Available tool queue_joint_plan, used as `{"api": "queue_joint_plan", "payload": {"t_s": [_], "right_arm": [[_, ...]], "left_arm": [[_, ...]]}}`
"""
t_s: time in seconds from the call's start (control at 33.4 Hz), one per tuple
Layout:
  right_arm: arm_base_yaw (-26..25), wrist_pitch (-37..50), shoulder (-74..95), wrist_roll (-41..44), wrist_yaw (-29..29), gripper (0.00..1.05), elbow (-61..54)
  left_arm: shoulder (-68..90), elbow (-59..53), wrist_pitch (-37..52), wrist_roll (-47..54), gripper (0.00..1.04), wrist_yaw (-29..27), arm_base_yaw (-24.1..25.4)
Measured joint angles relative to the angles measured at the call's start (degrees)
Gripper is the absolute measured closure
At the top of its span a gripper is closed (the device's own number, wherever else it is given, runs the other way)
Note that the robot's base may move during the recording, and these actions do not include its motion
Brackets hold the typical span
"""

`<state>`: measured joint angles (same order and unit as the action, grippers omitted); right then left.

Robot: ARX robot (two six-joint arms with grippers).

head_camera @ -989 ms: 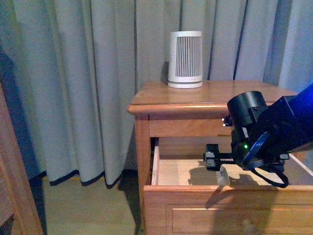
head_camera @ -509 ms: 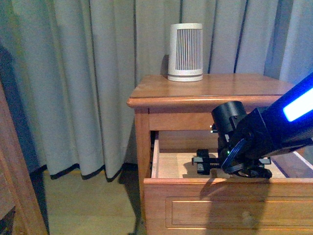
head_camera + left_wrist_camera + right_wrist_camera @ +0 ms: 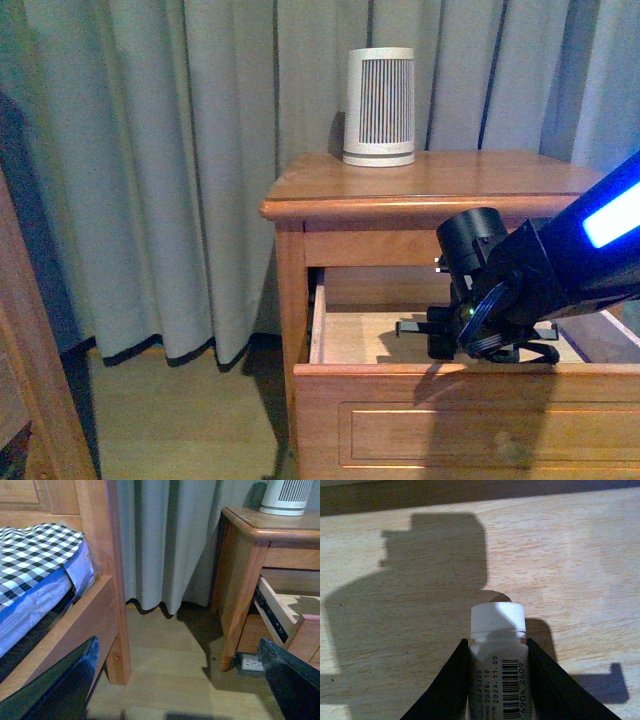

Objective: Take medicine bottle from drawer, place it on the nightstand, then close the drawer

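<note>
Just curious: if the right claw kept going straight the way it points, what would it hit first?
Likely the drawer floor, perhaps its left wall; depth is unclear. The bottle gripped by the right claw would touch first.

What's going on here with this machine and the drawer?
The robot's right gripper is down inside the open upper honey-brown wooden drawer, shut on a tiny white plastic medicine bottle. The bottle is not yet on the wooden nightstand's top, where a ribbed white device stands.
</note>
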<state>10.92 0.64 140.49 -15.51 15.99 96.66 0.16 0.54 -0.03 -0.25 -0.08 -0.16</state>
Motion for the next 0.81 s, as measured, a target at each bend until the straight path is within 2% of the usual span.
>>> {"api": "queue_joint_plan", "payload": {"t_s": [0.15,0.36,0.51,0.63,0.81], "right_arm": [[0.4,-1.0,-4.0,-2.3,-0.7,0.75,-2.7],[3.1,-5.0,-21.0,-6.5,-1.6,0.75,-11.9],[4.9,-5.8,-31.9,-5.2,-0.1,0.75,-15.8],[3.7,-2.9,-36.9,0.1,4.3,0.75,-12.8],[-2.2,-5.1,-32.8,4.5,7.6,0.75,1.1]], "left_arm": [[0.0,0.0,0.0,0.0,0.07,0.0,0.0],[0.0,0.0,0.0,0.0,0.07,0.0,0.0],[0.0,0.0,0.0,0.0,0.07,0.0,0.0],[0.0,0.0,0.0,0.0,0.07,0.0,0.0],[0.0,0.0,0.0,0.0,0.07,0.0,0.0]]}}
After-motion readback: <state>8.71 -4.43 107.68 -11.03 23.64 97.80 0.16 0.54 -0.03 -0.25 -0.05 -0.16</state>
